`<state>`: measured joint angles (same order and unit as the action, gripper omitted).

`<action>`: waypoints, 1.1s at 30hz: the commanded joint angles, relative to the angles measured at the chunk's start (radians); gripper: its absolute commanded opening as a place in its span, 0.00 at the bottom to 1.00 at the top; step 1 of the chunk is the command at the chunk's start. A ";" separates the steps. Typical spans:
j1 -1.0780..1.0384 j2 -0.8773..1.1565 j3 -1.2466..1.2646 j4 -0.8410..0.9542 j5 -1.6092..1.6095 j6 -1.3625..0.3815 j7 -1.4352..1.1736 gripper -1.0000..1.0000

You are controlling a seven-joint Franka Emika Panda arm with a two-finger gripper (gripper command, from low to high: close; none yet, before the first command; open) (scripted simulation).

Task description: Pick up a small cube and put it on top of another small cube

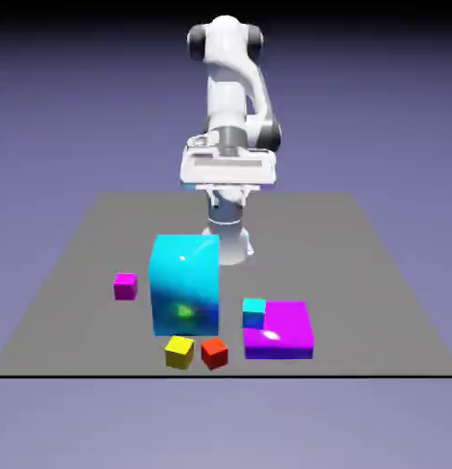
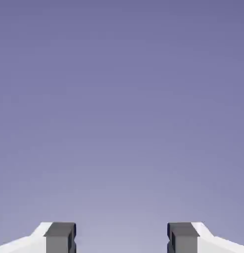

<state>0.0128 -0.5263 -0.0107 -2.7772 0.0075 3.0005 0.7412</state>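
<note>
Several small cubes lie on the grey table (image 1: 358, 266): a magenta cube (image 1: 126, 286) at the exterior view's left, a yellow cube (image 1: 180, 352) and a red cube (image 1: 214, 352) side by side near the front edge, and a cyan cube (image 1: 254, 312) on top of a flat magenta block. My gripper (image 1: 226, 174) hangs high above the table's far half, well away from every cube. In the hand view the gripper (image 2: 121, 239) is open, its grey fingertips (image 2: 59, 237) wide apart with only the backdrop between them. No cube shows in that view.
A tall cyan block (image 1: 184, 285) stands mid-table between the magenta cube and the cyan cube. The flat magenta block (image 1: 282, 332) lies at the front right. The arm's base (image 1: 231, 240) rises behind the tall block.
</note>
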 commanded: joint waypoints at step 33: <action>0.005 1.127 -0.224 0.738 0.214 -0.730 -0.019 0.50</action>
<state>0.0174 0.6011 -0.2344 -2.0393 0.2219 2.2701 0.7227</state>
